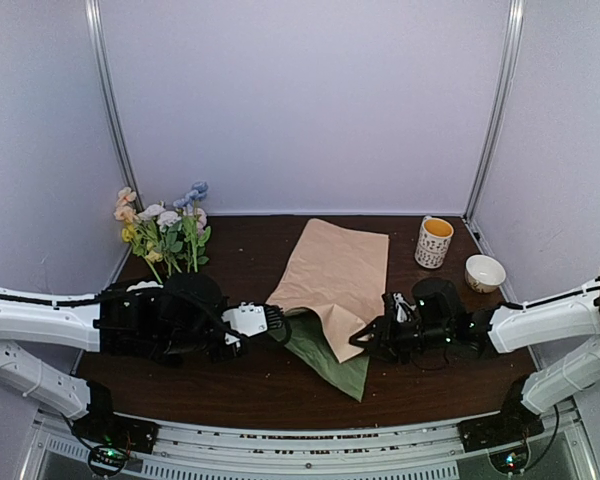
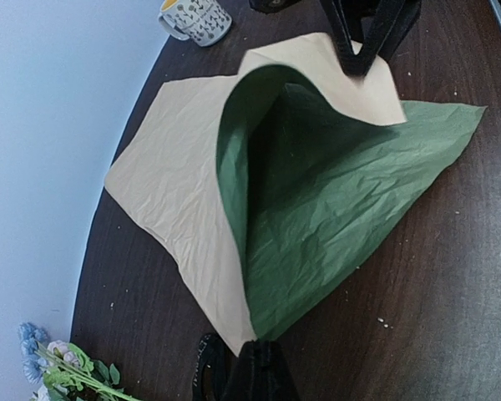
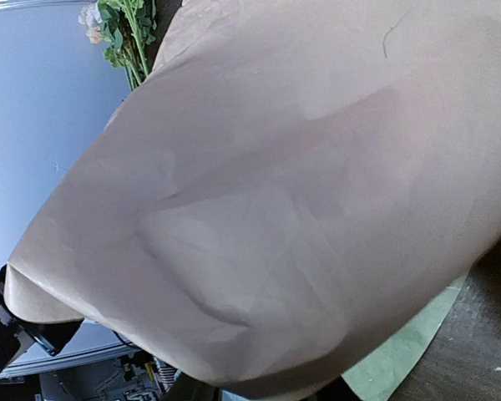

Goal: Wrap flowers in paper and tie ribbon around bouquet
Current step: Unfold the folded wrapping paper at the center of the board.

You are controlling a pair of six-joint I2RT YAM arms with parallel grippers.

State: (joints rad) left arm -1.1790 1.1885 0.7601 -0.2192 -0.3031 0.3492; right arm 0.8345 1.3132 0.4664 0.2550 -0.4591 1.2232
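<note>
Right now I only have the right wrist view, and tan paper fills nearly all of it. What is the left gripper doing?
Observer: The left gripper is shut on the left corner of the paper, well above the tabletop.
Operator: And my right gripper?
Observer: The right gripper straddles the edge of the raised tan flap. I cannot tell whether it has closed.
Operator: Anything beyond the paper?
Observer: A mug and a bowl stand at the far right, apart from the sheet.
</note>
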